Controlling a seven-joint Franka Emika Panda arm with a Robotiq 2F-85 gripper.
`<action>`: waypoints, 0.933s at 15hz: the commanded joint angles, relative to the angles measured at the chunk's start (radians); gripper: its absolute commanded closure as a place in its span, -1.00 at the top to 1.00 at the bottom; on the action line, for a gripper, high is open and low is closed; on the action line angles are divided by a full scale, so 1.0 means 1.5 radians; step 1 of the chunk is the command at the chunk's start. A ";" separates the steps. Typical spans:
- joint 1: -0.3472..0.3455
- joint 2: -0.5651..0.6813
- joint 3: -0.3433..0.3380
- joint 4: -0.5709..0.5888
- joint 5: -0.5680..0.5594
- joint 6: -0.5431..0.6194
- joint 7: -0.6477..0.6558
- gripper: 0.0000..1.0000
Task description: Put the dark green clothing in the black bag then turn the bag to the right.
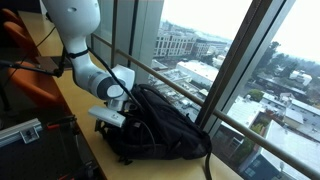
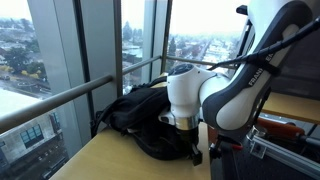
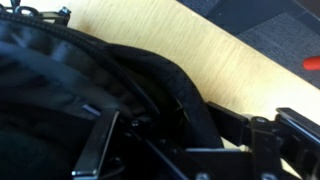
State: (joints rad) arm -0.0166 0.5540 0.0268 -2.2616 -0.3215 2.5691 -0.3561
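The black bag (image 1: 165, 125) lies on the wooden table (image 1: 85, 110) next to the window, and shows in both exterior views (image 2: 135, 115). It fills the left of the wrist view (image 3: 60, 90). My gripper (image 1: 110, 116) is down at the bag's near side (image 2: 188, 145). In the wrist view its fingers (image 3: 165, 135) are spread apart with the bag's dark rim between them. The dark green clothing is not in view.
Floor-to-ceiling windows with a metal rail (image 2: 60, 95) run along the table's far edge. An orange chair (image 1: 30, 70) and black equipment (image 1: 30, 145) are behind the arm. A dark box (image 2: 275, 150) sits by the robot base. A red object (image 3: 312, 63) is at the black table's edge.
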 commanded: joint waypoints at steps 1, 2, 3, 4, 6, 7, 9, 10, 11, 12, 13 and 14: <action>-0.007 -0.043 0.015 -0.014 0.019 -0.013 -0.009 -0.98; -0.007 -0.058 0.017 -0.021 0.021 -0.015 -0.009 -1.00; -0.007 -0.078 0.018 -0.032 0.023 -0.017 -0.009 -1.00; -0.007 -0.098 0.019 -0.042 0.025 -0.019 -0.008 -1.00; -0.002 -0.142 0.021 -0.063 0.028 -0.029 -0.006 -0.97; 0.001 -0.166 0.023 -0.073 0.029 -0.037 -0.006 -0.97; 0.008 -0.221 0.026 -0.092 0.028 -0.059 -0.002 -0.97; 0.013 -0.256 0.031 -0.101 0.030 -0.074 -0.001 -0.97; 0.014 -0.290 0.035 -0.110 0.034 -0.090 -0.005 -0.97; 0.017 -0.321 0.036 -0.114 0.035 -0.101 -0.005 -0.97; 0.020 -0.351 0.037 -0.114 0.040 -0.111 -0.008 -0.97; 0.024 -0.380 0.036 -0.112 0.042 -0.117 -0.008 -0.97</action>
State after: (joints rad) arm 0.0031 0.1571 0.0715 -2.3907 -0.2975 2.4554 -0.3538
